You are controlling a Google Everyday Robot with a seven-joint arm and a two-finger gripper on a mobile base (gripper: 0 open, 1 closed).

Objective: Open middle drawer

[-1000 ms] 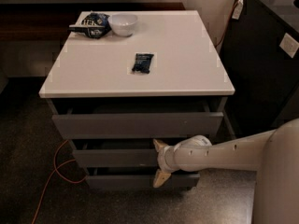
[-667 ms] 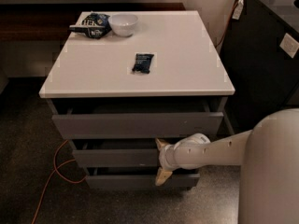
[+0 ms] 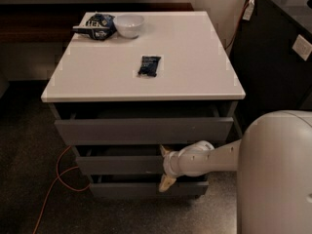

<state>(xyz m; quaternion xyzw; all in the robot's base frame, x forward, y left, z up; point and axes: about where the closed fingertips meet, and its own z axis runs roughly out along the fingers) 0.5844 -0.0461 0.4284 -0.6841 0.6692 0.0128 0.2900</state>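
**Grey drawer cabinet with the gripper at its middle drawer**

A grey cabinet with a white top stands on a dark speckled floor. It has three drawers stacked one above the other. At the lower right, the white rounded body of the robot fills the corner. A black unit stands to the right of the cabinet.

The top drawer is pulled partly out, and its front stands forward of the two below. The middle drawer lies directly beneath it, between the top drawer and the bottom drawer. A dark gap shows behind its upper edge.

The white arm reaches leftward from the robot's body to the right part of the middle drawer's front. The gripper sits at that front with its pale fingers spread wide, one above the front's top edge and one below its bottom edge. Whether they press on the panel cannot be told.

On the far left of the white top, a white bowl sits just beside a crumpled blue snack bag. A small dark packet lies alone near the middle of the top, well apart from both. An orange cable loops over the floor to the left of the cabinet.
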